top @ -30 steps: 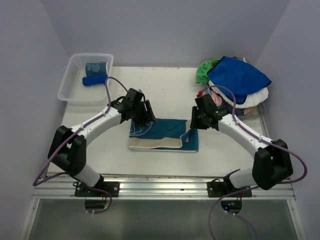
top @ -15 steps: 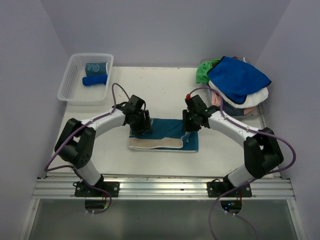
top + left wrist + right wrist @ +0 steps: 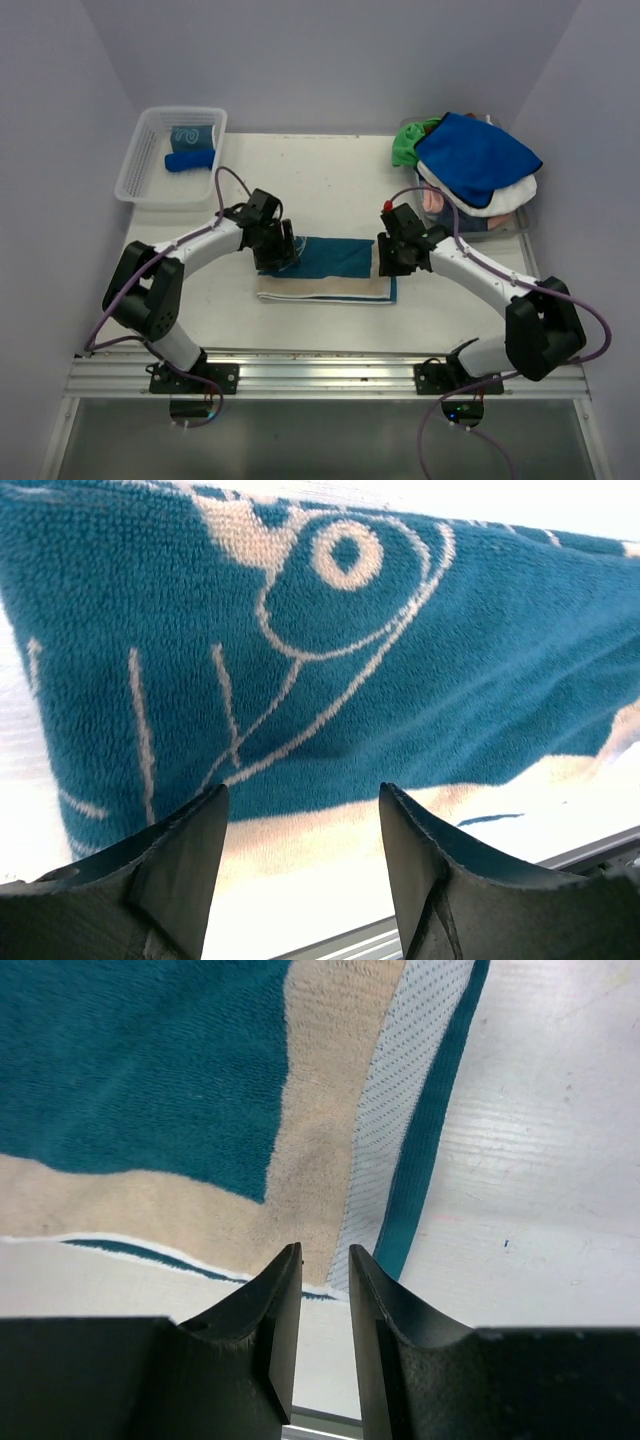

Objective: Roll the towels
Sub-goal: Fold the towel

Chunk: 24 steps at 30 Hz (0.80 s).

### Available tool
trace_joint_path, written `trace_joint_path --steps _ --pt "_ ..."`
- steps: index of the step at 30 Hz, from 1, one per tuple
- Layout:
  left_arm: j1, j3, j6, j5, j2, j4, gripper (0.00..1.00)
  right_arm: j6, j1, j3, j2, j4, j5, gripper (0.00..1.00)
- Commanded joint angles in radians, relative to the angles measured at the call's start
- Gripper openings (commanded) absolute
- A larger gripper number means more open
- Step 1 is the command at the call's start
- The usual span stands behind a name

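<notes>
A teal and beige towel lies flat on the white worktop, midway between the two arms. It is folded into a long band, with the beige strip along its near edge. The left wrist view shows its white swirl and line pattern on teal pile.

The left pincer sits over the towel's left end. Its fingers stand well apart with nothing between them, only the cloth below.

The right pincer sits over the towel's right end, where a pale mesh-textured underside and a teal hem are turned up. Its fingers are close together with a narrow gap, and the towel's corner shows in that gap. Whether the tips touch the cloth is hard to tell from this angle.

At the far left corner stands a clear mesh basket. It holds a rolled teal towel and, just in front of it, a rolled blue towel.

At the far right lies a loose pile of towels. A royal blue towel is on top, a green one at its left edge, and white and pink ones beneath.
</notes>
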<state>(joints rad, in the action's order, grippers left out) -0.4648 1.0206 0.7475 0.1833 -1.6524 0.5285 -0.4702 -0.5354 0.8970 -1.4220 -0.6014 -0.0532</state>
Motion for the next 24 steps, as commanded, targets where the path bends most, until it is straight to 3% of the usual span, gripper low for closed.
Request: trace_joint_path --steps 1,6,11,14,17,18,24 --pt "0.009 0.013 -0.040 0.005 0.085 0.031 0.66 -0.007 0.003 0.034 0.037 -0.020 -0.008 0.29" --pt "0.034 -0.112 -0.045 0.021 0.082 -0.027 0.65 -0.031 0.002 -0.068 -0.034 0.046 0.032 0.25" --pt "0.041 -0.148 -0.045 0.045 0.037 -0.081 0.65 -0.044 0.002 -0.095 -0.035 0.016 -0.023 0.23" --pt "0.041 -0.116 -0.065 0.036 0.046 -0.052 0.64 -0.050 0.003 -0.078 0.034 -0.001 -0.033 0.25" --pt "0.043 -0.070 -0.077 -0.001 0.083 -0.015 0.65 -0.064 0.003 -0.053 0.058 -0.015 -0.033 0.32" --pt "0.045 -0.060 -0.079 -0.004 0.089 -0.006 0.65 -0.067 0.003 -0.053 0.055 -0.012 -0.021 0.39" --pt "0.049 -0.057 -0.080 -0.001 0.071 -0.001 0.65 -0.108 0.002 -0.115 0.023 0.034 0.013 0.42"
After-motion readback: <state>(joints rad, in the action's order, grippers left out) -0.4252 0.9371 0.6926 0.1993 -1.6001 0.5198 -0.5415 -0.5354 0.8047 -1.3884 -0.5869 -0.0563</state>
